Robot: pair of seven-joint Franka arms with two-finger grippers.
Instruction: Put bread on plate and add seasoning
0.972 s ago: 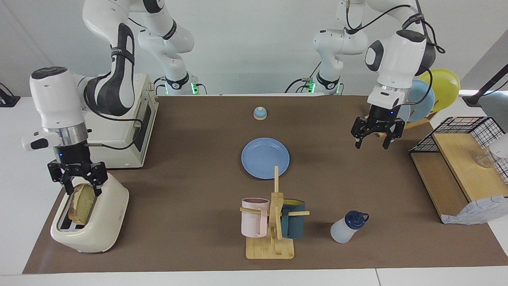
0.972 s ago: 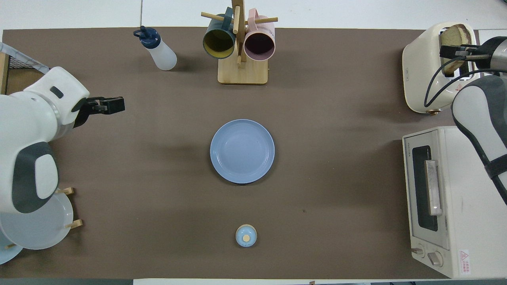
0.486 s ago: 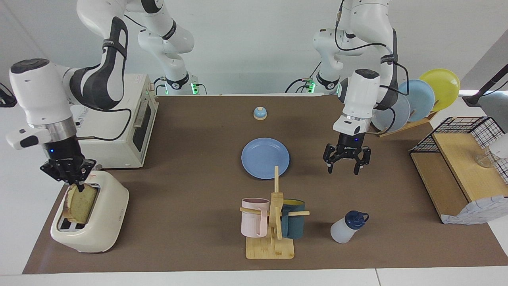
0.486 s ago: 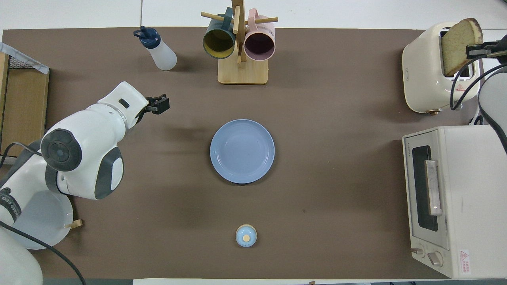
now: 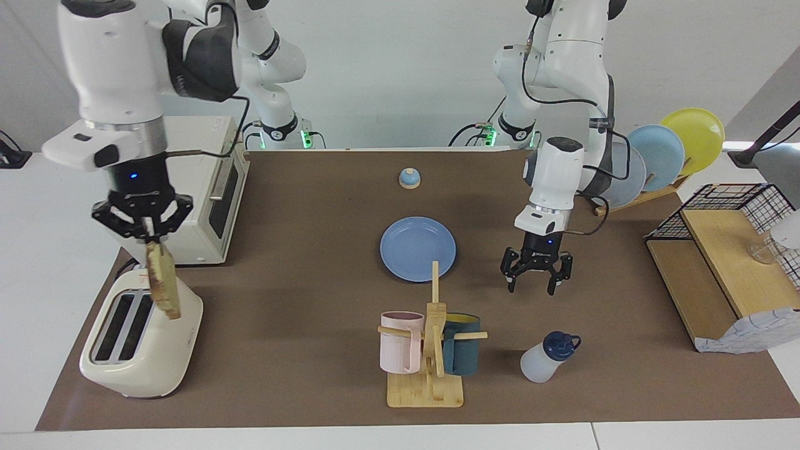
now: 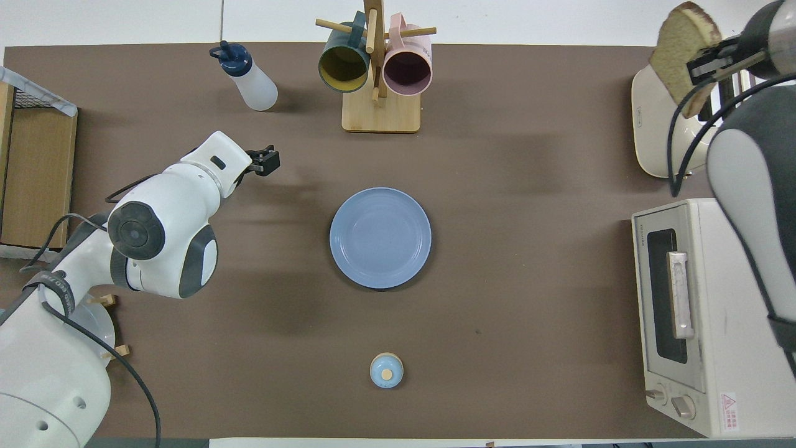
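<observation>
The bread hangs clear above the cream toaster, pinched at its top edge by my right gripper, which is shut on it. In the overhead view the bread shows over the toaster's end, with the right gripper beside it. The blue plate lies bare at the table's middle. My left gripper hangs open and holds nothing, over the mat between the plate and the seasoning. The seasoning stands farther from the robots than the plate, beside the mug rack.
A wooden mug rack with two mugs stands farther from the robots than the plate. A small bell sits nearer to them. A toaster oven is at the right arm's end. A rack of plates and a wooden shelf are at the left arm's end.
My right gripper closed on the bread and lifted it out of the toaster slot. My left arm swung from near the rack of plates to the mat beside the plate, and lowered.
</observation>
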